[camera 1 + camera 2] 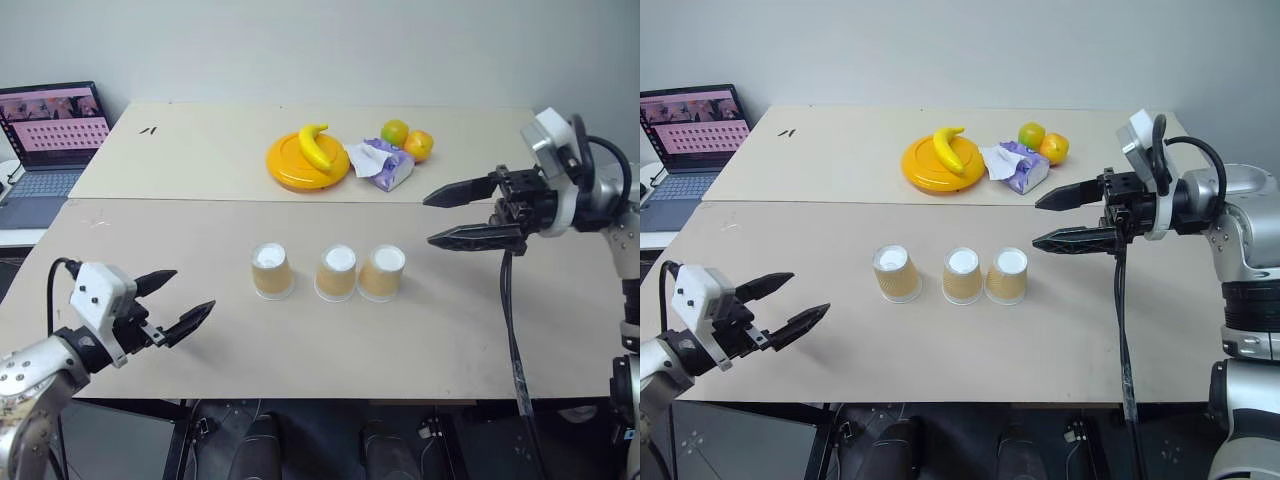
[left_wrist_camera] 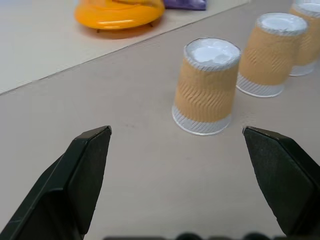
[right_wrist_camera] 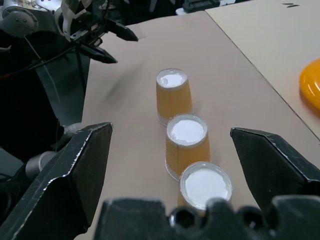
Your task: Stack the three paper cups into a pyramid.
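Three tan paper cups stand upside down in a row on the near table: the left cup [image 1: 272, 270] a little apart, the middle cup [image 1: 336, 273] and the right cup [image 1: 382, 273] touching side by side. No cup rests on another. My left gripper [image 1: 176, 303] hovers open and empty near the table's front left, well left of the row. In its wrist view the left cup [image 2: 207, 93] stands ahead between the fingers. My right gripper [image 1: 432, 218] is open and empty, raised above the table to the right of the right cup, pointing left.
On the far table sit an orange plate [image 1: 293, 167] with a banana [image 1: 315, 146], a crumpled purple packet [image 1: 384, 164] and a green fruit and an orange. A laptop [image 1: 48, 140] stands at the far left. A black cable [image 1: 512, 330] hangs from my right arm.
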Action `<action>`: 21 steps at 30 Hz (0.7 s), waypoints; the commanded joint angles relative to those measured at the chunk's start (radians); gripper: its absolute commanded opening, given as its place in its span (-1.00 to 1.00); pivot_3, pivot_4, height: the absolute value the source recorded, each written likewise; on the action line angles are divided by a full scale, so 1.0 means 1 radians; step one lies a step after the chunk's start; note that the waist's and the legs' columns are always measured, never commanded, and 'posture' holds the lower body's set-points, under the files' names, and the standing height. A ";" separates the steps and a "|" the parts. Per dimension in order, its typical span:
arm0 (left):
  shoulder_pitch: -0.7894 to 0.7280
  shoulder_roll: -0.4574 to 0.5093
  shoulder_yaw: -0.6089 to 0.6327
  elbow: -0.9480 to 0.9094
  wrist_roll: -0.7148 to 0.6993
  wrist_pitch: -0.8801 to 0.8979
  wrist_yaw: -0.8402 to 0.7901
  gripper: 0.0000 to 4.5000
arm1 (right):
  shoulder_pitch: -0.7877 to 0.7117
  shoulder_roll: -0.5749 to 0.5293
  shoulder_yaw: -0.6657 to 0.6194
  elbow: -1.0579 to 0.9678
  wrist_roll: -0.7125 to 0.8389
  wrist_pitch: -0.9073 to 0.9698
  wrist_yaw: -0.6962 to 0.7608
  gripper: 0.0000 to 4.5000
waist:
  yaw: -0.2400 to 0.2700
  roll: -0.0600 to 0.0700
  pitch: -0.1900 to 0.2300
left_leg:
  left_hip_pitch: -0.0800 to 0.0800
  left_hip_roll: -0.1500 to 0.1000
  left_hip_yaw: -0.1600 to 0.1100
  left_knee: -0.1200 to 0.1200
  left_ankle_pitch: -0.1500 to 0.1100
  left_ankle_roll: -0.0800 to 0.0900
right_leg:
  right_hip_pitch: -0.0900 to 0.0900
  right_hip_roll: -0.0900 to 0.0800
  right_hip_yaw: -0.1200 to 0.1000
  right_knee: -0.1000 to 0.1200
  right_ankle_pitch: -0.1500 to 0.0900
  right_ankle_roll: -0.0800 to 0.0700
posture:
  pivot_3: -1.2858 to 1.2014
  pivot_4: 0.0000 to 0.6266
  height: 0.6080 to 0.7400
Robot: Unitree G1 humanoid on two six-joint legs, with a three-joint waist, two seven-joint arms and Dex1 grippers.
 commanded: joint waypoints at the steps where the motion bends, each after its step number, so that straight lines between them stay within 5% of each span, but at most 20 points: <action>1: -0.015 -0.050 -0.079 0.017 0.063 -0.098 0.029 1.00 | -0.045 -0.017 -0.017 -0.025 0.019 0.004 0.035 0.98 | 0.003 0.000 0.000 | 0.000 0.000 0.000 0.000 0.000 0.000 | 0.000 0.000 0.000 0.000 0.000 0.000 | 0.03 -0.52 0.88; 11: -0.203 -0.219 -0.313 0.275 0.194 -0.334 0.053 1.00 | -0.121 -0.096 -0.018 -0.066 0.035 0.080 0.067 0.98 | 0.017 0.001 0.000 | 0.000 0.000 0.000 0.002 0.000 0.000 | 0.000 0.000 0.000 0.001 0.000 0.001 | 0.03 -0.52 0.88; 21: -0.344 -0.284 -0.414 0.500 0.220 -0.452 0.004 1.00 | -0.133 -0.193 -0.039 -0.104 0.053 0.132 0.065 0.98 | 0.013 0.000 0.000 | -0.001 0.000 0.000 0.002 -0.001 -0.001 | 0.000 0.000 0.000 0.001 0.000 0.001 | 0.03 -0.52 0.88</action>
